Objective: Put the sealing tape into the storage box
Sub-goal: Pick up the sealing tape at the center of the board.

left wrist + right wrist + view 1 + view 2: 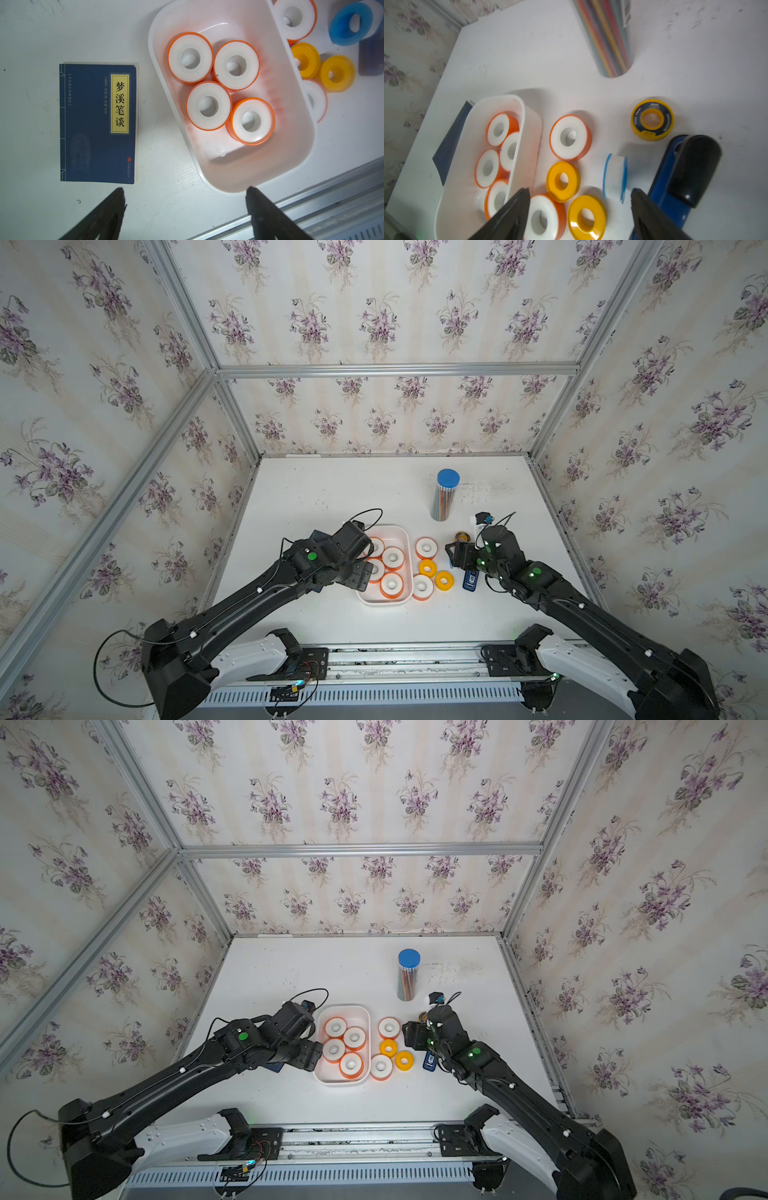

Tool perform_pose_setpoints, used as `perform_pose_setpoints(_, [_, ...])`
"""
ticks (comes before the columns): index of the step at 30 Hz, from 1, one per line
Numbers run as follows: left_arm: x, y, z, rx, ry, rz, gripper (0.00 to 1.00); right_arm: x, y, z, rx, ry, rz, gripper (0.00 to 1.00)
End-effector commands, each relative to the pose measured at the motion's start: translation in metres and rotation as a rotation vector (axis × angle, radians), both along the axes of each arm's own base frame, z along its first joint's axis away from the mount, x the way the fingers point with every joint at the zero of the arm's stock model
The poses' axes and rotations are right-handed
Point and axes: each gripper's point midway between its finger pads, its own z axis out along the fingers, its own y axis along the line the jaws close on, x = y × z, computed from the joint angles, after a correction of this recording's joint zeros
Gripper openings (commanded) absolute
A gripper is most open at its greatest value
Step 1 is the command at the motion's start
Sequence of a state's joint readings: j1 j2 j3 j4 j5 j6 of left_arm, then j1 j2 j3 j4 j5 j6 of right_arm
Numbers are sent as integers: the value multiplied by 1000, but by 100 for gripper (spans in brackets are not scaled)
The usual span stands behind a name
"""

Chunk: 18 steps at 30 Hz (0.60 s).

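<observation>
4 orange-rimmed tape rolls (192, 106) lie flat and bunched together inside the white box (239, 164). The left gripper (186, 190) hangs by the box's near end, jaws spread wide with nothing between them. In the left wrist view 1 fingertip (255, 199) overlaps the box's rim. A navy book (97, 122) lies flat left of the box. The right gripper (579, 190) hangs right of the box, jaws likewise wide and empty, above the loose tape. Just outside the box's right wall lie 2 more orange-rimmed tape rolls (556, 138) and 2 yellow rolls (553, 185). Farther right of the box, a blue-and-white roll (615, 176) stands on edge beside a blue-and-black stapler (691, 166), and a black-and-yellow roll (652, 105) lies flat.
</observation>
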State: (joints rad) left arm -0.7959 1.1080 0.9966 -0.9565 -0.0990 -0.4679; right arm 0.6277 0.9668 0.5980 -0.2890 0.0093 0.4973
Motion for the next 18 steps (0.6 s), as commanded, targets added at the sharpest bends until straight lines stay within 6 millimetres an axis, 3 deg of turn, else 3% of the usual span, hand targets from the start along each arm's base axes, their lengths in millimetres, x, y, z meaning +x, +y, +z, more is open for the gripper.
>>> perform_pose_setpoints(1, [-3,11,8,22,-12,-7,92,-23,20,-18,-113,91,114,83])
perform_pose_setpoints(6, [-8,18,20,28,-28,-29,93,-49,51,-37,-193,151,251,84])
perform_pose_setpoints(9, [-13,11,23,-40,-44,-64,94,-58,56,-45,-235,167,286,84])
perform_pose_setpoints(18, [-10,14,25,-43,-73,-46,95,-74,63,-65,-303,213,353,83])
